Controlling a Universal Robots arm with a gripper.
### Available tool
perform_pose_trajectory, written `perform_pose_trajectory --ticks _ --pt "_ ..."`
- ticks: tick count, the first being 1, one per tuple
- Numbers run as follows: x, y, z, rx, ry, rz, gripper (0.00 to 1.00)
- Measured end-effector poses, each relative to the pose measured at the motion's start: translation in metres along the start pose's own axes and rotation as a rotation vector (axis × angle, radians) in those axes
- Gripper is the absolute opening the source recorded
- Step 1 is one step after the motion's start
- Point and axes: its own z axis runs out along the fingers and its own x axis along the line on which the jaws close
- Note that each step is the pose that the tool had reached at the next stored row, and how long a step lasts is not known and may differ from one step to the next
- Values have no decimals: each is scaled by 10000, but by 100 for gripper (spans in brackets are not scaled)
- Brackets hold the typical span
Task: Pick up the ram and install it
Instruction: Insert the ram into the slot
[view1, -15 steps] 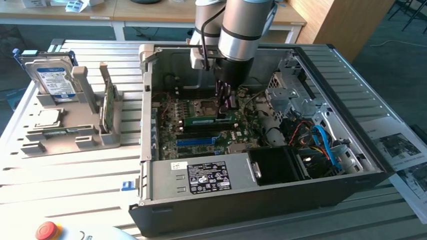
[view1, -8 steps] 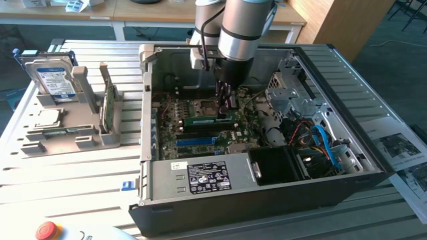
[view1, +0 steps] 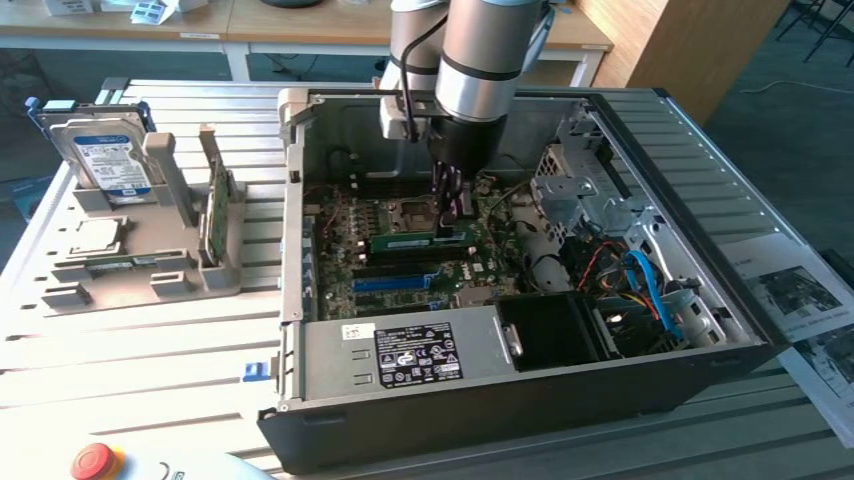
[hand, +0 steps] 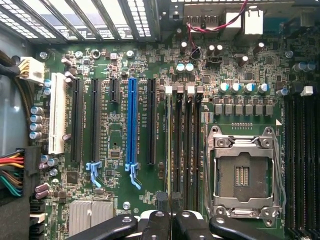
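The ram is a slim green stick standing on edge in a motherboard slot inside the open PC case. My gripper reaches down into the case over the ram's end towards the exterior view's right, its fingers shut on the stick's top edge. In the wrist view the ram shows edge-on as a thin line among the black memory slots, running away from the black fingertips. My gripper holds the ram's end between its fingertips.
A bright-blue slot and the bare CPU socket flank the memory slots. Outside the case, on the exterior view's left, a grey holder carries a hard drive, a green expansion card and another green stick.
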Motion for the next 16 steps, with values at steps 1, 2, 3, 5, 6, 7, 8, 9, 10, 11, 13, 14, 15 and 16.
perform_pose_trajectory --ticks 1,2,3,5,6,7,8,9,10,11,13,14,15,16 --pt "0 0 0 7 0 5 12" --pt "0 0 0 10 0 8 12" --pt "0 0 0 13 0 14 12" --pt "0 1 0 18 -1 25 12" --pt "0 1 0 19 -1 26 12" --pt "0 1 0 19 -1 27 12" --pt "0 1 0 19 -1 27 12" --pt "0 1 0 19 -1 27 12" --pt "0 1 0 19 0 27 12" --pt "2 2 -2 14 2 29 12" --pt "4 2 -4 9 1 29 12" --pt "6 1 -4 9 0 27 12" --pt "8 1 -4 8 -2 26 12" --pt "10 1 -5 6 -2 27 12"
